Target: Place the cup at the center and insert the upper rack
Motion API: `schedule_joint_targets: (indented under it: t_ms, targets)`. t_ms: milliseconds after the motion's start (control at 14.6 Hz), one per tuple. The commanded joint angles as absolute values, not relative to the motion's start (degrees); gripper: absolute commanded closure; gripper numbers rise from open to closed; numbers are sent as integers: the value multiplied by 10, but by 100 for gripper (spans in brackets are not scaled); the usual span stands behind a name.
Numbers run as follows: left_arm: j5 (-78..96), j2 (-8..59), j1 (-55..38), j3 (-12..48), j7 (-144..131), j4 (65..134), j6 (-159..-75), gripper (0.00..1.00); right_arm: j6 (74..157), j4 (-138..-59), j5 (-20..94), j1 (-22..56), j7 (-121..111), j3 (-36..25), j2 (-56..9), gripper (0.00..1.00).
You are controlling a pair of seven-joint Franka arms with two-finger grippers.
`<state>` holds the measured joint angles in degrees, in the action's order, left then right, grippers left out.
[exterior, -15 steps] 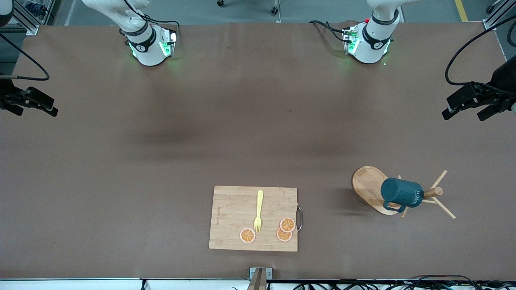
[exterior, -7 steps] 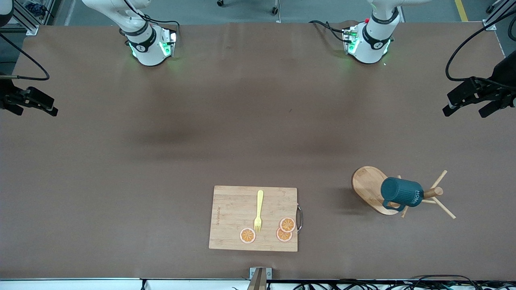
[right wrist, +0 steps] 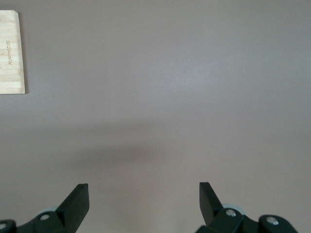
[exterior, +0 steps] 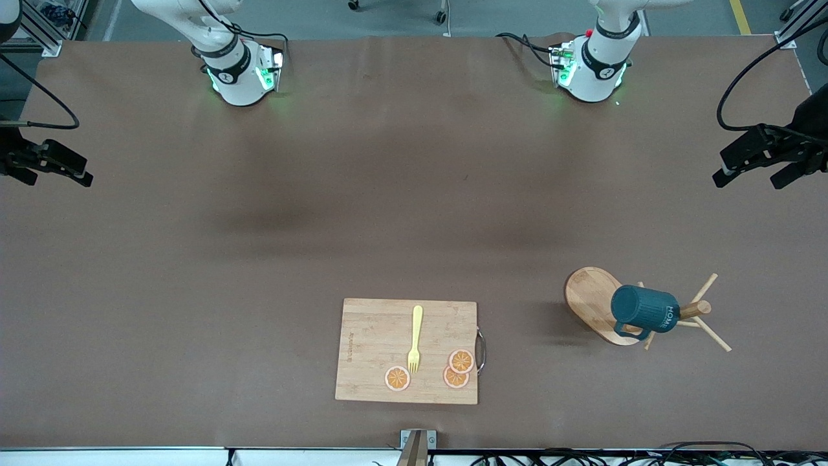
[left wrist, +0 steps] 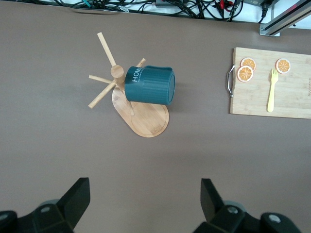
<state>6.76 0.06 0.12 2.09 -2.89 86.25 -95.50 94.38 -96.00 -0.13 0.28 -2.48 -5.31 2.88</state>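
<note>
The dark teal cup (exterior: 645,310) with white "HOME" lettering hangs sideways on a peg of the wooden upper rack (exterior: 590,296), near the front camera toward the left arm's end of the table. Both show in the left wrist view, the cup (left wrist: 149,85) over the rack's oval base (left wrist: 146,119). My left gripper (exterior: 753,178) is open and empty, up over the table's edge at the left arm's end, apart from the rack; it also shows in its wrist view (left wrist: 145,196). My right gripper (exterior: 57,176) is open and empty over the other end of the table and also shows in its wrist view (right wrist: 144,196).
A rectangular cutting board (exterior: 369,349) lies near the front edge at mid-table, with a yellow fork (exterior: 414,338) and three orange slices (exterior: 460,361) on it. It has a metal handle (exterior: 480,349) on the rack's side. One corner of the board (right wrist: 10,53) shows in the right wrist view.
My left gripper has hardly moved. The right arm, the cup and the rack have not moved.
</note>
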Motion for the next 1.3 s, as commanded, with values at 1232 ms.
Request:
schedule_joint_targets:
  t_ms: [1232]
  targets:
    - [27, -4, -4, 22, 10, 874, -941, 0, 942, -976, -11, 4, -21, -57, 47, 0]
